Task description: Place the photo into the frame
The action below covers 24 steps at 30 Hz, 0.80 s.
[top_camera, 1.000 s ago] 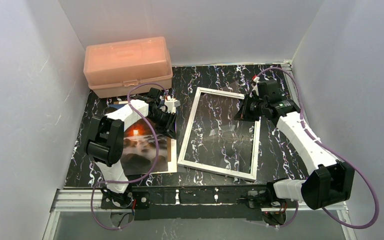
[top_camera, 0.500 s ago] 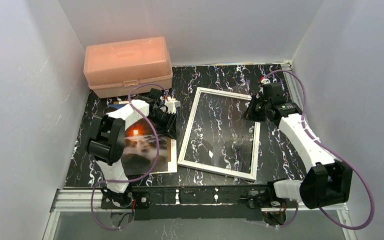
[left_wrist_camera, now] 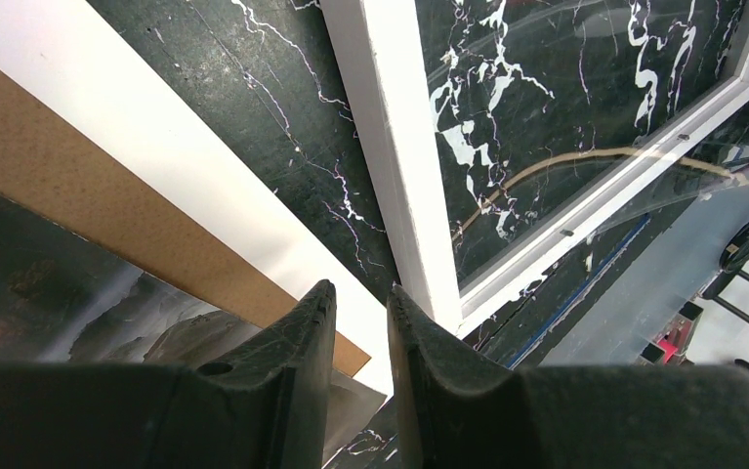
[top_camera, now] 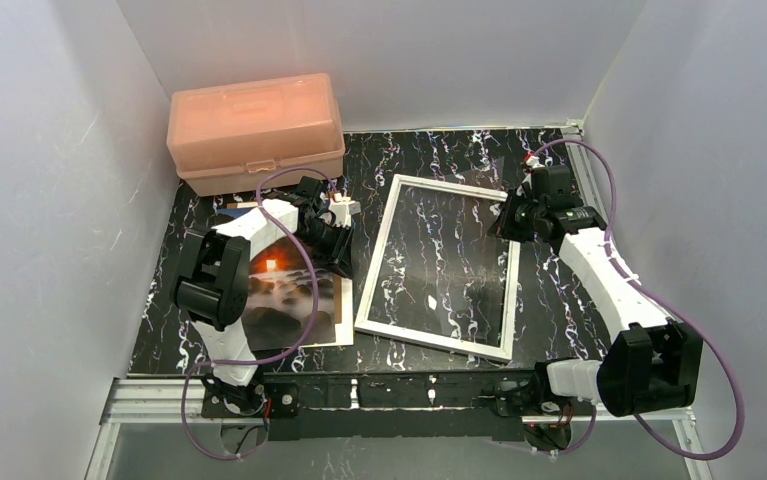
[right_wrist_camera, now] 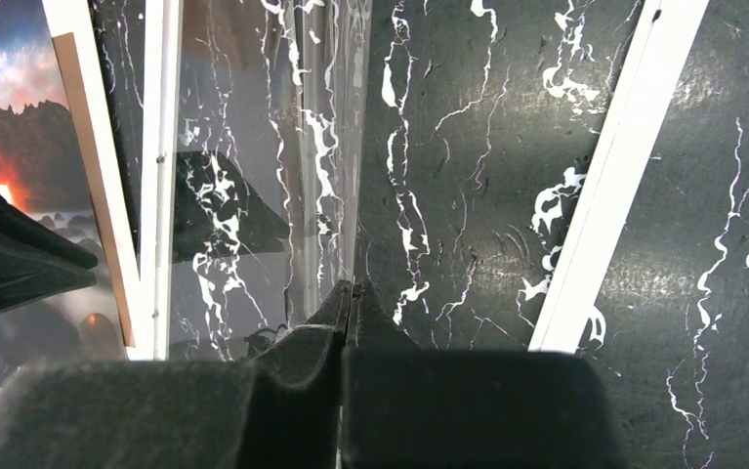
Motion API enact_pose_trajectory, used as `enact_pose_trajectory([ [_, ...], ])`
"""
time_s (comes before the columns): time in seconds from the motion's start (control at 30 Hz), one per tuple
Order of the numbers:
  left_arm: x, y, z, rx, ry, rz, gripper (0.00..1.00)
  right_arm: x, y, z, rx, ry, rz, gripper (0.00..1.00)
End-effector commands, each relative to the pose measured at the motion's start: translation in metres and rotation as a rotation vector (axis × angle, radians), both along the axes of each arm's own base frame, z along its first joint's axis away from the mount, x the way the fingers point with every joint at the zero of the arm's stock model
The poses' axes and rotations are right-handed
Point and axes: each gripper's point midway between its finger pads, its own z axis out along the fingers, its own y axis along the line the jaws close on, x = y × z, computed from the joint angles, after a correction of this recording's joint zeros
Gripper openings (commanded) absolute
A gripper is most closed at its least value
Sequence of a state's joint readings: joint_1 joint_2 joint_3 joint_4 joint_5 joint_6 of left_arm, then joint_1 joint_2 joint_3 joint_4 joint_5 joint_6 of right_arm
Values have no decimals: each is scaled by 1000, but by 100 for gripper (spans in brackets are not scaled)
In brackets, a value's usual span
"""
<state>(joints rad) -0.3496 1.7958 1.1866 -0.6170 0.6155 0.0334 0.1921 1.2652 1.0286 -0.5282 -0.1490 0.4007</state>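
- While the left arm has kept its place over the last second, the right arm has swung a little to the right. The right gripper [top_camera: 509,217] is still over the opening of the thin white rectangular picture frame [top_camera: 371,270], with its fingertips just inside the right edge.
- Its claw is closed tight. In the right wrist view the edge of a thin clear pane [right_wrist_camera: 253,147] runs straight up to the meeting fingertips, and we judge that the claw is pinching it.
- Reflections across the frame's opening have shifted with this move. To us this suggests the clear pane is being tilted or drawn off the frame, though we cannot tell how far it is lifted.
- The glossy rectangular sunset photo [top_camera: 279,290] has not moved. It lies face up on the black marble-patterned table [top_camera: 544,295], just left of the frame and not in it. A plain brown cardboard board [left_wrist_camera: 77,186] shows along its edge.
- The left gripper [left_wrist_camera: 358,290] hangs over the edge of the photo nearest the frame. Its jaws are a narrow slit apart, with nothing visibly clamped between them.
- A salmon-pink plastic box [top_camera: 254,130] sits at the far left, apart from the frame.
- We judge that the frame is being opened first, and the photo has yet to be lifted.
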Motion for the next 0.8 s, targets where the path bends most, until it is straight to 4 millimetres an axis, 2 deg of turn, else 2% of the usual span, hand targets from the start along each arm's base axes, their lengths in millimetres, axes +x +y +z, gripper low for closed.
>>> enact_pose_trajectory([
  [0.0, 0, -3, 6, -25, 6, -9, 25, 6, -6, -6, -8, -14, 3, 1],
  [0.77, 1, -2, 7, -20, -10, -13, 25, -1, -16, -18, 21, 50, 34, 1],
])
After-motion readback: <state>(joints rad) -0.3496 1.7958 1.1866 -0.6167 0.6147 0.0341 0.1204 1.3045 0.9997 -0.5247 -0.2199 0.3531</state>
